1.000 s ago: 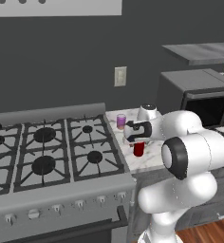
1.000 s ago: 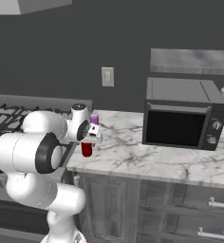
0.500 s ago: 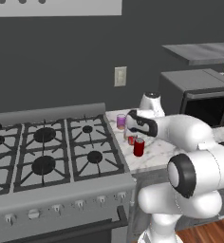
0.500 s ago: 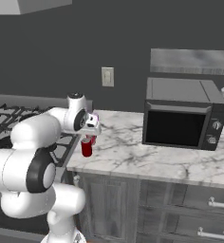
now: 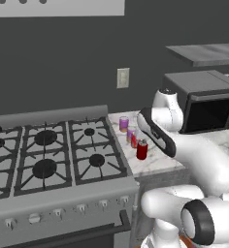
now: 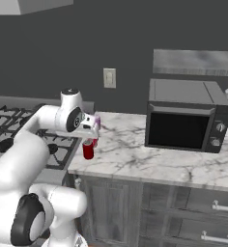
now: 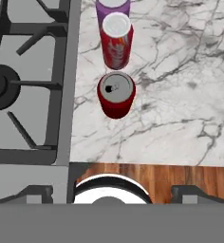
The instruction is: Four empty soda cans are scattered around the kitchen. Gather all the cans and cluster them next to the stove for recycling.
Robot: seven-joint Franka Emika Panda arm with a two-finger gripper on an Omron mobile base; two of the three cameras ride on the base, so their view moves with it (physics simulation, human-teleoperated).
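1. Beside the wide stainless-steel gas stove with black grates, on the white marble counter, small soda cans are standing upright in a tight row just right of the stove's edge.
2. Nearest is sitting a dark red can with a silver top; just behind it a red printed can, then a purple can.
3. Above them the white arm's two-finger gripper is hovering with jaws spread wide, gripping nothing.
4. Farther right a black-fronted microwave is sitting.

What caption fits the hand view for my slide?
Looking down at a red can upright on the marble counter beside the stove, two more cans behind it.
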